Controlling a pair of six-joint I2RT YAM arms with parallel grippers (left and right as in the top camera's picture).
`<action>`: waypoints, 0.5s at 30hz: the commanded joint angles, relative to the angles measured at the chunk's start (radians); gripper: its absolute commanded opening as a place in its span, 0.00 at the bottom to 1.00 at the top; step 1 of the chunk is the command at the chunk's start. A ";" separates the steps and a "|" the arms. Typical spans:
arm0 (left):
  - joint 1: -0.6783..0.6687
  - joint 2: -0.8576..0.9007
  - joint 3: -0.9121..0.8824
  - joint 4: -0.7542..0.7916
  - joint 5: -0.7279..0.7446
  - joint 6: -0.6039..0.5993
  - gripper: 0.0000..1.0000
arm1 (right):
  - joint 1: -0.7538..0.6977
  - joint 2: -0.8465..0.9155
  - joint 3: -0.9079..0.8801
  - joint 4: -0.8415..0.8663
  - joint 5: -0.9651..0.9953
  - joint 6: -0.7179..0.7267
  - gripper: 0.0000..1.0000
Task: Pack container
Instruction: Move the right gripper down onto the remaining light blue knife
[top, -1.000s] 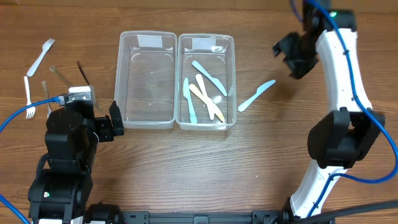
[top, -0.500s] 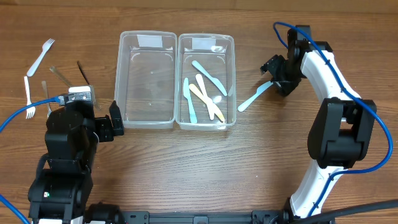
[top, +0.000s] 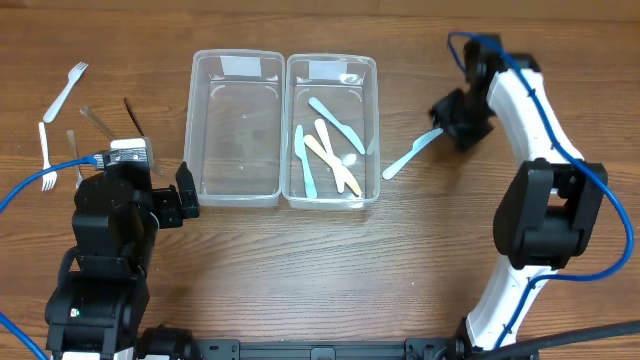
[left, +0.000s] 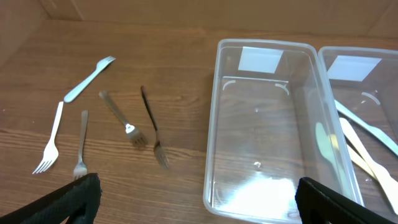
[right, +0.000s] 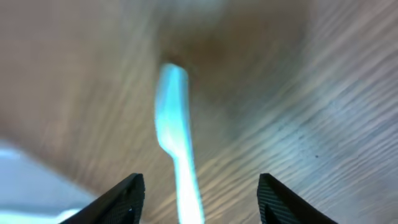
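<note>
At the bottom left of the overhead view sits the left arm. Its left gripper (left: 198, 198) is wide open and holds nothing. It hangs just in front of the empty tub (top: 235, 140).

Beside that tub, touching it, is the second tub (top: 331, 205). It has plastic knives (top: 305, 160) in it, some light blue and one cream. There may be a clear spoon too, but it is hard to tell.

To the right of the tubs a light blue knife (top: 408, 157) lies flat on the wooden table (top: 300, 270). Its handle end is just beside the second tub. The right gripper (right: 198, 198) is down over the other end. Its two fingers (right: 127, 199) stand apart, one on each side of the knife, and they are not touching it.

The knife is thin and flat, so the fingers could slide off it or push it away when they shut. If they grab it crooked, it could swing and bump the tub wall.

In the upper left of the overhead view lie five forks (left: 87, 78), well apart from the right arm.

The right wrist picture is blurry, so it does not show how close the fingers are to the table. From above, the gripper covers the knife's far end. The clear forks are faint against the wood.
</note>
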 joint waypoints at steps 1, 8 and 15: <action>0.010 0.000 0.025 0.002 0.013 -0.007 1.00 | 0.023 -0.017 0.257 -0.059 0.062 -0.019 0.62; 0.010 0.000 0.025 0.002 0.013 -0.008 1.00 | 0.024 0.011 0.350 -0.141 0.062 0.024 0.63; 0.010 0.000 0.025 0.002 0.013 -0.014 1.00 | 0.024 0.202 0.350 -0.200 0.020 0.035 0.69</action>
